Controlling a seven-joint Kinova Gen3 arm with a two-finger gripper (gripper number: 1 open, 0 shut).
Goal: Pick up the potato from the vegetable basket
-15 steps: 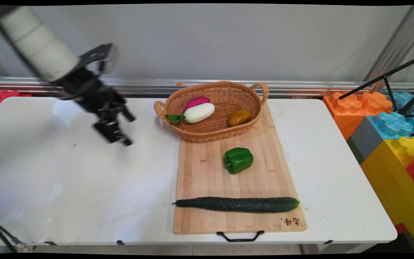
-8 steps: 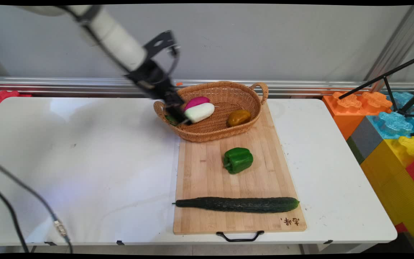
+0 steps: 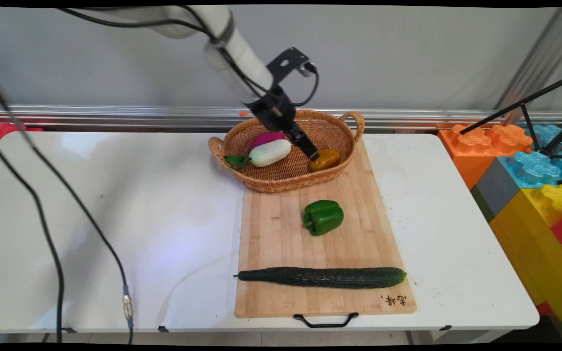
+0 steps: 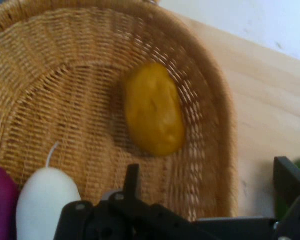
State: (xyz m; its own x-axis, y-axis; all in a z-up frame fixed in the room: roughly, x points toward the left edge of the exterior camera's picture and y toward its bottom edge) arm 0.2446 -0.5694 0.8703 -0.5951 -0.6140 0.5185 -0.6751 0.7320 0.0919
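Observation:
My gripper (image 3: 311, 152) hangs open over the wicker basket (image 3: 286, 184), just left of a yellow-brown potato (image 3: 328, 158) that lies at the basket's right end. In the hand view the potato (image 4: 154, 107) rests against the basket wall (image 4: 210, 100), above and between my spread fingers (image 4: 133, 176), which hold nothing. A white radish (image 3: 271, 152) with green leaves and a magenta vegetable (image 3: 266, 137) lie in the basket's left half. Both show at the hand view's lower left, the radish (image 4: 45, 200) beside the magenta vegetable (image 4: 0, 200).
The basket sits on the far end of a wooden cutting board (image 3: 276, 234). A green bell pepper (image 3: 324, 217) lies mid-board and a long cucumber (image 3: 322, 277) lies across its near end. Big coloured blocks (image 3: 530, 185) and a black tripod (image 3: 530, 112) stand right. Black cables (image 3: 51, 219) hang left.
The arm has swept right, from over the bare table on the left, past the basket's left handle, to above the basket's right half beside the potato. The vegetables have not moved.

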